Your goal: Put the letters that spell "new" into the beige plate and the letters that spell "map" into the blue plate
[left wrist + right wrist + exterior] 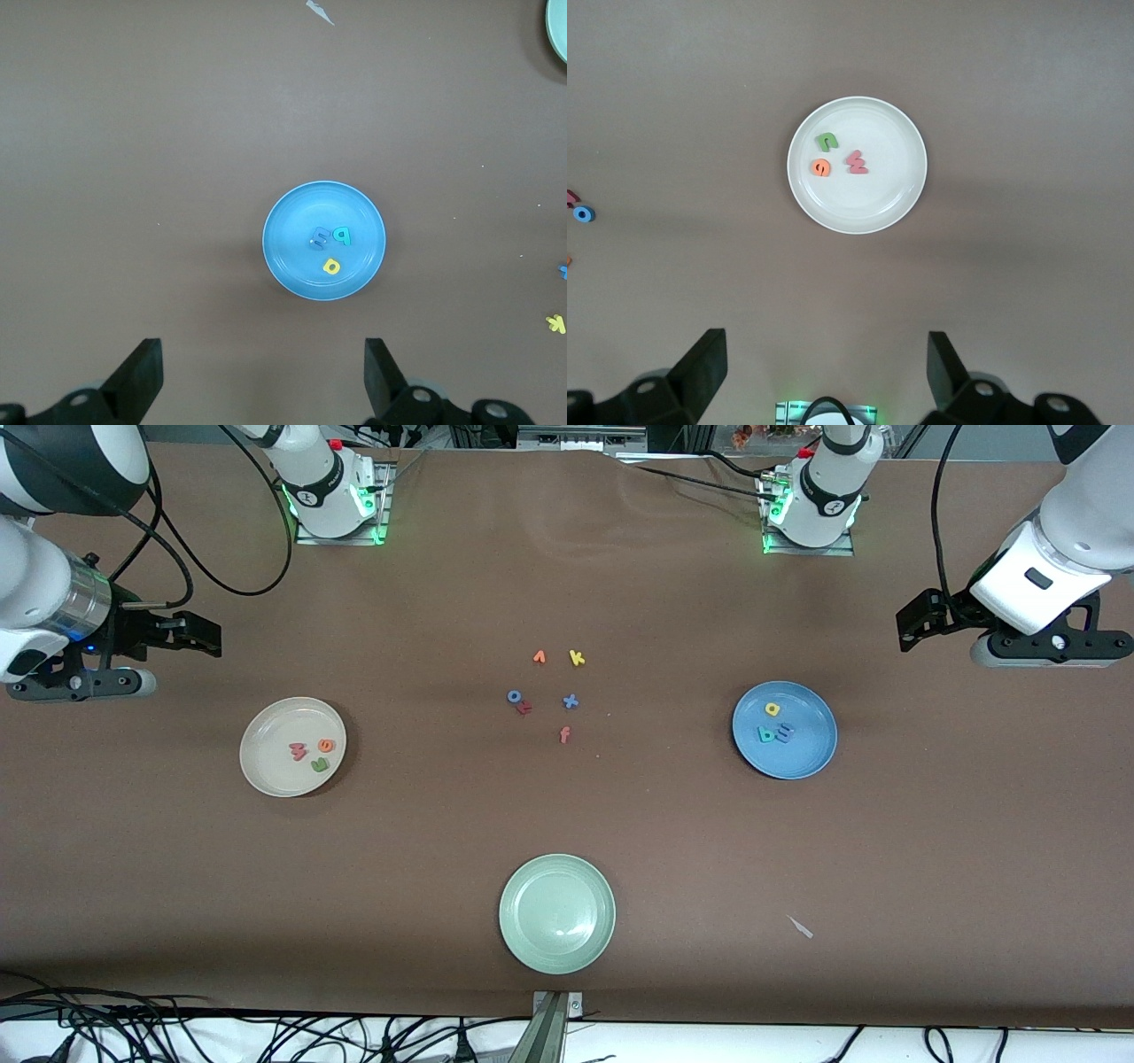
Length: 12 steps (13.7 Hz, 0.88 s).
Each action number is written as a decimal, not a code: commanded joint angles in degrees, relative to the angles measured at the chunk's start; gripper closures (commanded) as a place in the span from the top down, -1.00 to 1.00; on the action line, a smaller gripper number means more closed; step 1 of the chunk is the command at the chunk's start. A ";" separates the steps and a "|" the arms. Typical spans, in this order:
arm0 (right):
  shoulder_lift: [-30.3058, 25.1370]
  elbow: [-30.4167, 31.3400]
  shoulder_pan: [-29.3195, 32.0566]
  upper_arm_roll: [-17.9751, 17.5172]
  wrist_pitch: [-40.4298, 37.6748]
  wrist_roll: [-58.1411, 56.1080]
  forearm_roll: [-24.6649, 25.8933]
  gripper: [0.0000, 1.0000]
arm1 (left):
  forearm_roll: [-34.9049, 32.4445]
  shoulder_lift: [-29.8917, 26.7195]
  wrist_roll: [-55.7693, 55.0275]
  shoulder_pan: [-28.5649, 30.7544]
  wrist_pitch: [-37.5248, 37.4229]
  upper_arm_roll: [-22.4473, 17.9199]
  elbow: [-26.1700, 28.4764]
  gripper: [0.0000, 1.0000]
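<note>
Both end effectors, left [912, 627] and right [197, 636], hang open and empty over bare worktop; n-e-w letters [311, 753] sit in the beige plate [266, 775], m-a-p [773, 726] in the blue plate [811, 757]. Sorting isn't finished, loose letters left to pick.

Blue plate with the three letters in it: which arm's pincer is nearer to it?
Left. The left pincer hangs open, up beside the blue plate toward the left arm's end; the right pincer, also open, is up by the beige plate.
</note>
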<state>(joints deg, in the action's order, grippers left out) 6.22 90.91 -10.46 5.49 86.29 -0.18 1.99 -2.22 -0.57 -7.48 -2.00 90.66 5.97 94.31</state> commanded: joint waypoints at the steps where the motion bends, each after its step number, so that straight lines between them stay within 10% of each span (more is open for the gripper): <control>1: -0.77 0.94 0.44 -0.65 -0.07 0.70 0.38 1.00 | 1.25 -0.58 0.62 -0.20 0.40 -0.52 0.44 1.00; 12: -0.86 0.94 0.26 -1.01 0.01 1.49 0.38 1.00 | 1.25 -0.58 0.71 -0.28 0.40 -0.52 0.44 1.00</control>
<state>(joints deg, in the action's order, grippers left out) 6.23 91.10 -10.52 5.17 86.29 0.23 1.99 -2.22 -0.57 -7.48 -2.00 90.67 5.97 94.31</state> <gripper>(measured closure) 0.000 0.000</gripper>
